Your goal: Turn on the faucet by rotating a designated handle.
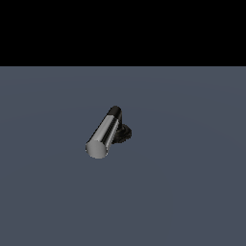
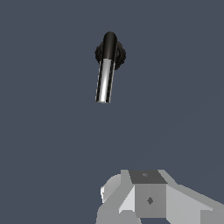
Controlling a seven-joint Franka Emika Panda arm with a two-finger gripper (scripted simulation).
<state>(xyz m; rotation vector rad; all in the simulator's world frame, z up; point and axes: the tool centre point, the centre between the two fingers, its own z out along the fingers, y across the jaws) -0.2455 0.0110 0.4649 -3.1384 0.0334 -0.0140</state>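
In the exterior view, the faucet [image 1: 113, 130] sits alone near the middle of a flat grey-blue floor [image 1: 182, 192], with a black band of background above the floor's far edge. Its round black base [image 1: 125, 133] rests on the floor, and a short black elbow [image 1: 115, 112] rises from it. The handle [image 1: 102, 134], a shiny chrome bar, runs from the elbow toward the near side and the exterior view's left, ending in a flat round face [image 1: 96, 148]. The bar lies in front of the base and hides part of it. No part of the arm shows in this view.

In the wrist view, the faucet [image 2: 108, 61] is seen from above, well apart from the robot. The black base [image 2: 120, 56] peeks out on both sides of the elbow [image 2: 109, 43], and the chrome handle [image 2: 105, 81] stretches away from it in a straight line with a bright highlight along its length. Nothing touches the handle. At the picture's edge, a grey and white block of the gripper [image 2: 148, 199] is visible, hanging over bare floor [image 2: 43, 131]. Its fingertips are out of frame, so I cannot tell how far open it is; nothing is seen in its hold.
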